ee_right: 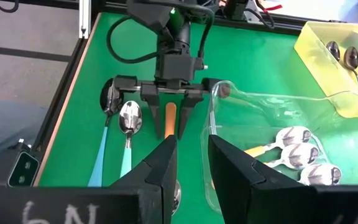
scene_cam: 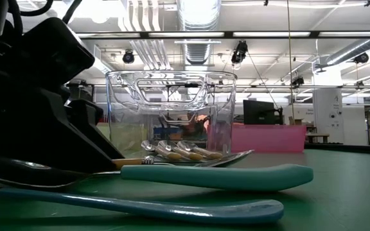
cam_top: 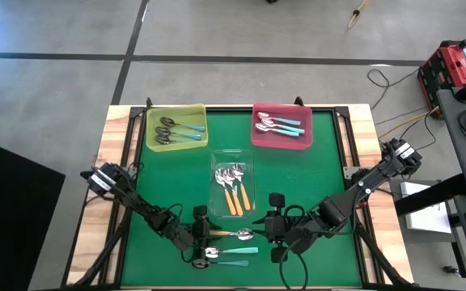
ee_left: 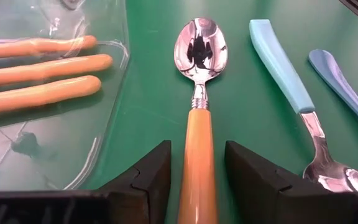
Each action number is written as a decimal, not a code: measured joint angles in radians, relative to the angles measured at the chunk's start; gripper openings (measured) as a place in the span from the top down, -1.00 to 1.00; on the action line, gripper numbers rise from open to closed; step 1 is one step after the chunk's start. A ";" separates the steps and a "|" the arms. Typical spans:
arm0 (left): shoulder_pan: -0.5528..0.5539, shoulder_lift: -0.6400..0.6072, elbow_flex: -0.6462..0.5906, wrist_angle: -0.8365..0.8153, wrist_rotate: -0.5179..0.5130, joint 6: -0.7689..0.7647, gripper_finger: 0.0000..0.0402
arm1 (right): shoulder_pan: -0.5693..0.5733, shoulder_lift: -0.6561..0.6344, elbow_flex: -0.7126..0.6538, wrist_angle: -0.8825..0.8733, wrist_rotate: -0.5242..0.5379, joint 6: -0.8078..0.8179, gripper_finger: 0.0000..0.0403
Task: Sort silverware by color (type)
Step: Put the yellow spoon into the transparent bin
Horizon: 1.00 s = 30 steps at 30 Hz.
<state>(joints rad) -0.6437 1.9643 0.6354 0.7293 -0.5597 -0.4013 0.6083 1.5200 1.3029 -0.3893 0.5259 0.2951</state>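
Observation:
An orange-handled spoon (ee_left: 197,118) lies flat on the green mat (cam_top: 298,174), its silver bowl pointing away from my left gripper (ee_left: 197,149). That gripper is low at the table's near side, open, with one finger on either side of the handle and a thin gap on both sides. Two teal-handled spoons (cam_top: 235,251) (cam_top: 233,262) lie beside it, nearer the front edge. My right gripper (cam_top: 259,226) hangs open above the mat to the right of the orange spoon's bowl, with nothing between its fingers (ee_right: 160,165).
A clear tray (cam_top: 217,162) with three orange-handled spoons stands mid-table, just beyond the left gripper. A yellow tray (cam_top: 176,109) with dark spoons is at the far left. A pink tray (cam_top: 281,107) with silver, teal-handled spoons is at the far right. Bare mat lies to both sides.

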 joint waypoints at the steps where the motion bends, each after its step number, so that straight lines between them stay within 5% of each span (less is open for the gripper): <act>1: 0.000 0.002 0.002 0.001 -0.001 0.003 0.35 | 0.000 0.000 0.000 0.000 0.000 0.000 0.58; 8: 0.000 0.002 0.001 0.000 -0.001 0.006 0.47 | 0.000 0.000 0.000 -0.002 0.000 -0.002 0.58; 14: 0.000 0.002 0.001 -0.003 -0.003 0.007 0.77 | 0.000 0.000 0.000 -0.002 0.000 -0.003 0.58; 30: -0.015 -0.012 0.006 0.023 -0.020 0.079 0.77 | 0.000 0.000 0.000 -0.001 0.000 0.000 0.58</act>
<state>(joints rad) -0.6592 1.9519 0.6411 0.7522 -0.5802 -0.3222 0.6083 1.5200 1.3029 -0.3904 0.5255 0.2948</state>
